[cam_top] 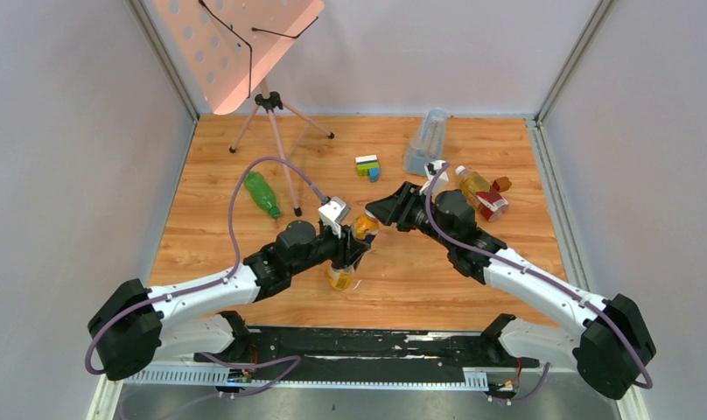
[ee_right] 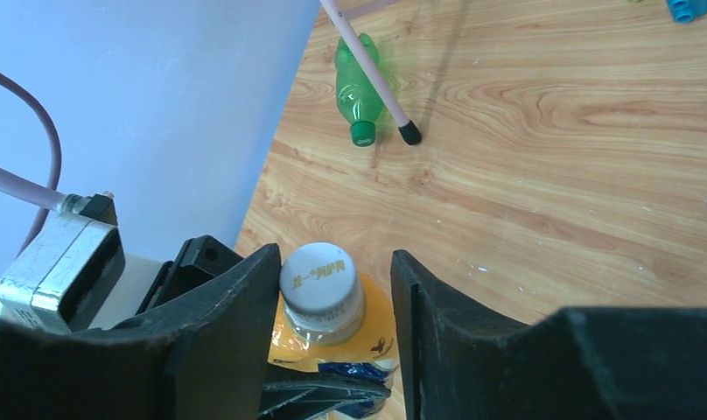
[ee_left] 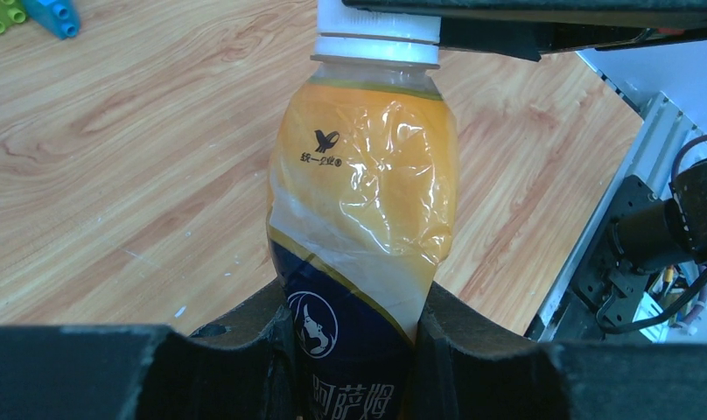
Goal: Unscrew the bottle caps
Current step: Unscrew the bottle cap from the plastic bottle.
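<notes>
My left gripper [cam_top: 348, 252] is shut on the amber bottle with the yellow label [cam_top: 343, 276], gripping its middle and holding it tilted above the table. Its white cap [ee_right: 322, 278] sits between the fingers of my right gripper [ee_right: 332, 297], which is open. The left finger [ee_right: 236, 315] touches the cap and the right finger [ee_right: 424, 324] stands apart from it. The green bottle [cam_top: 262, 194] lies on the table at the left, its green cap [ee_right: 362, 133] on. The amber bottle with the red label [cam_top: 483, 194] lies at the right, with its white cap [cam_top: 460, 171] on.
A pink perforated board on a tripod [cam_top: 267, 103] stands at the back left, one leg [ee_right: 367, 70] ending beside the green bottle. Toy bricks [cam_top: 367, 166], a tall clear bluish container [cam_top: 427, 140] and a small reddish-brown block [cam_top: 502, 184] are at the back. Grey walls enclose the table.
</notes>
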Motion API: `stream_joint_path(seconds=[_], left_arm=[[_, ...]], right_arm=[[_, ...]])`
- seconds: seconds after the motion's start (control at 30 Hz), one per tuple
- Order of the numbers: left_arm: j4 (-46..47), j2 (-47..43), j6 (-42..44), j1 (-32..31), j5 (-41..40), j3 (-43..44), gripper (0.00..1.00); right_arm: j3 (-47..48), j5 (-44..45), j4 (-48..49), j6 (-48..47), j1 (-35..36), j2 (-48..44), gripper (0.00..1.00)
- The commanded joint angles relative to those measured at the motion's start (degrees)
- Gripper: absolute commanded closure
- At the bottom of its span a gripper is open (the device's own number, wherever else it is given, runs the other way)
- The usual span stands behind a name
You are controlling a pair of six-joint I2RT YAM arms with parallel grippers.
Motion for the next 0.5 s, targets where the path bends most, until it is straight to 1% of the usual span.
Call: stream_joint_path(seconds=[0.0, 0.13, 0.33, 0.43, 0.47], left_arm=[[4.12, 0.3, -0.88, -0.7, -1.76, 2.83, 1.0], [4.56, 1.14, -1.04, -0.82, -1.86, 3.12, 1.0], [4.94, 2.25, -1.25, -0.87, -2.66, 3.48, 1.0], [5.02, 2.65, -1.2, -0.92, -2.87, 3.6, 1.0], [4.67, 2.67, -1.21, -0.93, -2.87, 3.88, 1.0]], right_arm=[[2.64, 3.63, 4.47, 0.7, 0.64, 1.17, 0.53], [3.21, 3.42, 5.53, 0.79, 0.88, 2.78, 0.56], [3.96, 3.82, 5.5, 0.83, 1.93, 4.52, 0.57], [3.17, 4.69, 5.65, 0.99, 2.05, 4.28, 0.62], [2.9, 4.82, 6.03, 1.0, 2.05, 4.18, 0.66]])
